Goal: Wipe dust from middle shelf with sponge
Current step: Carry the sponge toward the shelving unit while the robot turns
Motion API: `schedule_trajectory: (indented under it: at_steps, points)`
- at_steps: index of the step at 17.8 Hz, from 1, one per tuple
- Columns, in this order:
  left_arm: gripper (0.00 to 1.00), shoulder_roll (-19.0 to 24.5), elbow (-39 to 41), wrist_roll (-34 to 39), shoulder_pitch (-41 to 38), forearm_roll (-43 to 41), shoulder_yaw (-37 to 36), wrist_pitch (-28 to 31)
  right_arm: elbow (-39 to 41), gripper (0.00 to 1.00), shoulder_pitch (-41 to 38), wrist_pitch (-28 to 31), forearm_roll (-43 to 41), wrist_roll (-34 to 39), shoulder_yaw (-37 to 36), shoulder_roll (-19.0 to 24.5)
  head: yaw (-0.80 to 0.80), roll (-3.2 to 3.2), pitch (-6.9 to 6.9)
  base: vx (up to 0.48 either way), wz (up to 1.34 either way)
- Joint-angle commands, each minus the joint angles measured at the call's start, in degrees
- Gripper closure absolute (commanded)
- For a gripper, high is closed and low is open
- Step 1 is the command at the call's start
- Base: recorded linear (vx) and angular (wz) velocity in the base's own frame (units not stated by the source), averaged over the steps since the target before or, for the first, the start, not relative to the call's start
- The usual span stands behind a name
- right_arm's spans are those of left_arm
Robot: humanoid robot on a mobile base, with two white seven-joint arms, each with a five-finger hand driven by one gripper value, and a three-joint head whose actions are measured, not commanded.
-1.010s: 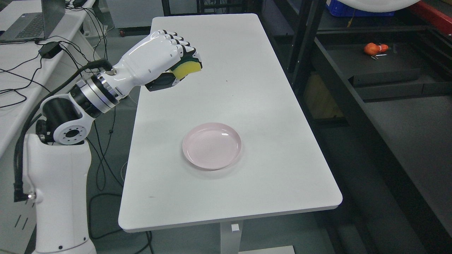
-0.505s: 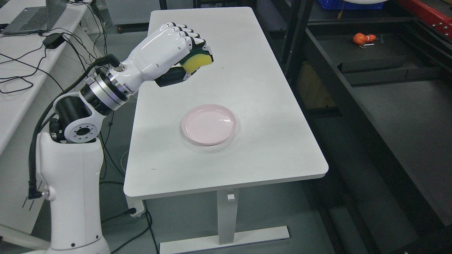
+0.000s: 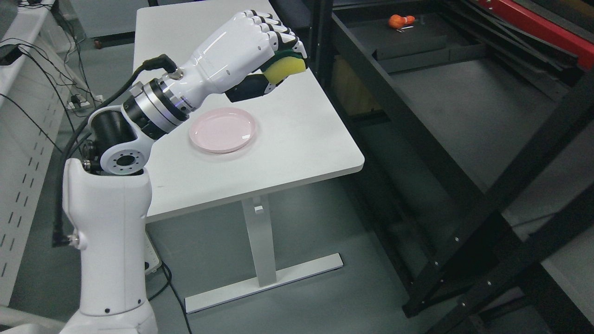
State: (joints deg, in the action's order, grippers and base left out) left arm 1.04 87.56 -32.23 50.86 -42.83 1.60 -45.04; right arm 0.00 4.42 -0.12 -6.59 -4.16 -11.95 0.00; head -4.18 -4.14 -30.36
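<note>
My left hand (image 3: 274, 60) is held above the right part of the white table (image 3: 297, 134), its fingers curled shut on a yellow sponge with a green scouring side (image 3: 287, 68). The sponge points right, toward the black metal shelf unit (image 3: 445, 106). The dark shelf board (image 3: 464, 111) lies lower and to the right of the hand, well apart from it. My right arm does not show.
A pink plate (image 3: 222, 130) rests on the table just below the left forearm. An orange object (image 3: 400, 20) lies at the far end of the shelf. Black shelf uprights (image 3: 510, 185) cross the right side. Cables and another desk (image 3: 28, 93) stand at left.
The camera has swung right and down, so table and plate slid left in the picture and the shelf fills more of it. The left hand keeps the sponge, now nearer the shelf side.
</note>
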Motion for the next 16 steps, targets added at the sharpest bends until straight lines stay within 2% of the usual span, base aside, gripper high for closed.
schedule_trajectory:
  at_steps: [1,6,8,11,16]
  points:
    - [1.0,-0.04,-0.63,1.03,3.88,1.0,-17.92,0.04,1.0,0.0,-0.02,4.25,0.0,0.03,0.0,-1.0,0.0,0.0,0.0,-0.319,-0.52]
    - [1.0,-0.04,-7.39,4.1,14.78,4.07,-27.5,0.04,1.0,0.0,-0.02,4.16,0.0,0.03,0.0,-1.0,0.0,0.0,0.0,-0.299,-0.69]
    - [1.0,-0.04,-8.45,5.33,15.41,5.56,-30.94,0.04,1.0,0.0,-0.02,4.16,0.0,0.03,0.0,-1.0,0.0,0.0,-0.04,-0.27,-1.0]
    - [1.0,-0.04,-10.12,7.08,16.46,5.74,-29.73,0.04,1.0,0.0,-0.02,4.16,0.0,0.03,0.0,-1.0,0.0,0.0,-0.05,-0.215,-1.14]
    - [0.99,-0.04,-13.46,7.35,27.07,5.92,-29.45,0.04,1.0,0.0,-0.02,4.16,0.0,0.03,0.0,-1.0,0.0,0.0,-0.05,-0.151,-1.09]
